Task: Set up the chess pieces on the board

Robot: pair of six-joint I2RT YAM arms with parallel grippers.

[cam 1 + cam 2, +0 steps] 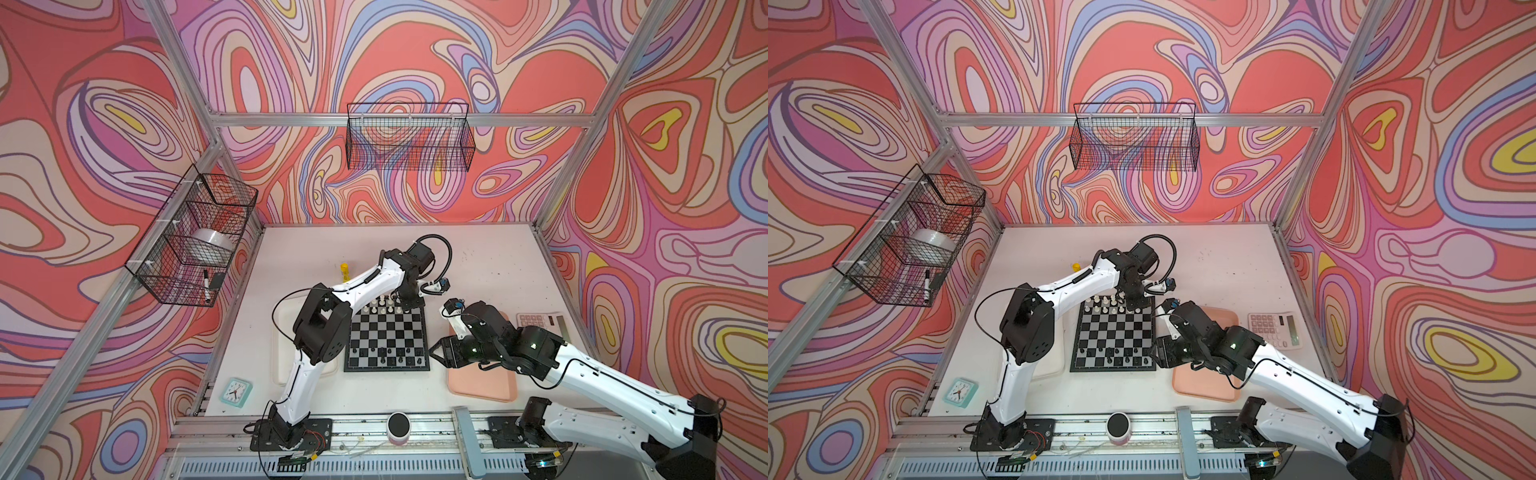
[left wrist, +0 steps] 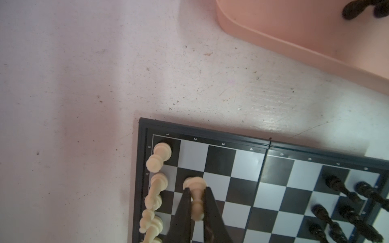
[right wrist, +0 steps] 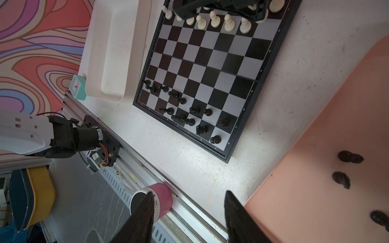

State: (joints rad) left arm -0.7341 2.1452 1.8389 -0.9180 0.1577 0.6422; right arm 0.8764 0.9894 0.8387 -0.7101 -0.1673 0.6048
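— What's on your screen right now?
— I've got the surface [image 1: 490, 266] with the board [image 1: 386, 332] in the middle. The whitish tray [image 3: 117, 52] is right against its left edge and the pink tray [image 1: 482, 388] is just beside its right.
— And the arms?
— My left end effector [image 2: 197, 190] is down at the board's far right corner, clamped on a cream pawn [image 2: 194, 183]. The pawn's base is over a dark square in the second row, next to the back-row men. I can't tell whether it touches the board. My right end effector [image 3: 189, 193] hangs with its jaws partly open and nothing between them, beside the board's near right corner at the pink tray's edge.
— Pieces?
— Cream pieces [image 3: 214, 19] stand along the far two rows. Black pieces [image 3: 181, 117] stand on the near two rows, with gaps. A few black chessmen [image 3: 350, 157] lie in the pink tray.
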